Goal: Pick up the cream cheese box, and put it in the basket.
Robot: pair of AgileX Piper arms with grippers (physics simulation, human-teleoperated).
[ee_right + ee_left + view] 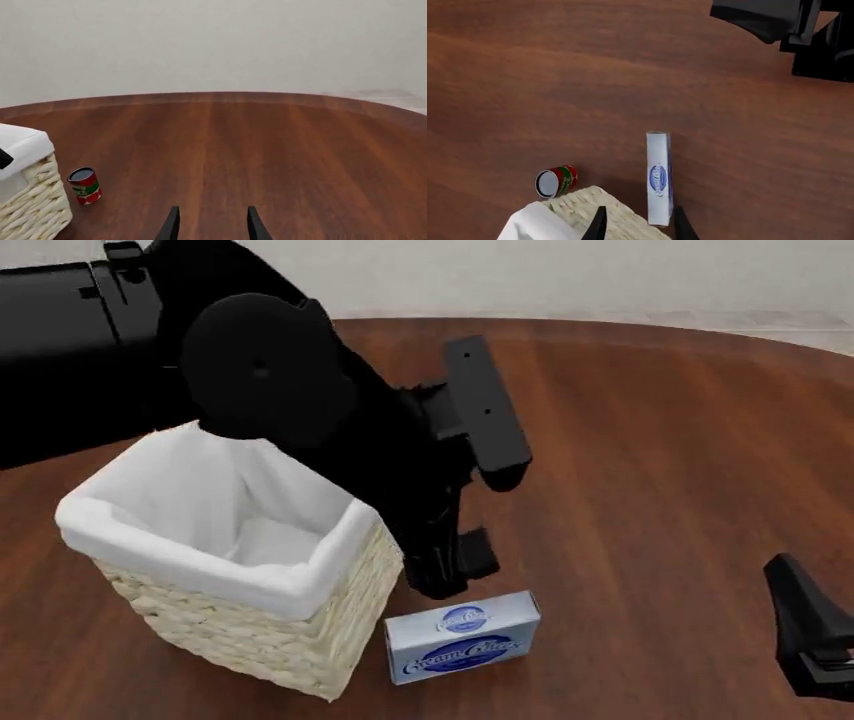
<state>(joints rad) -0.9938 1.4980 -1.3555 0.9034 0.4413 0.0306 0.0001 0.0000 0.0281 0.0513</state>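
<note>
The cream cheese box is pale blue-white with a dark blue oval logo. It stands on its long edge on the table, right beside the near right corner of the basket. The basket is woven wicker with a white cloth liner, and nothing shows inside it. My left gripper hangs open just above and behind the cream cheese box, apart from it, its fingers straddling the box's end and the basket's corner. My right gripper is open and holds nothing, low at the near right of the table.
A small red-green can stands on the table beyond the basket; in the front view the left arm hides it. The right arm shows as a dark shape in the left wrist view. The brown wooden table stretches to the right.
</note>
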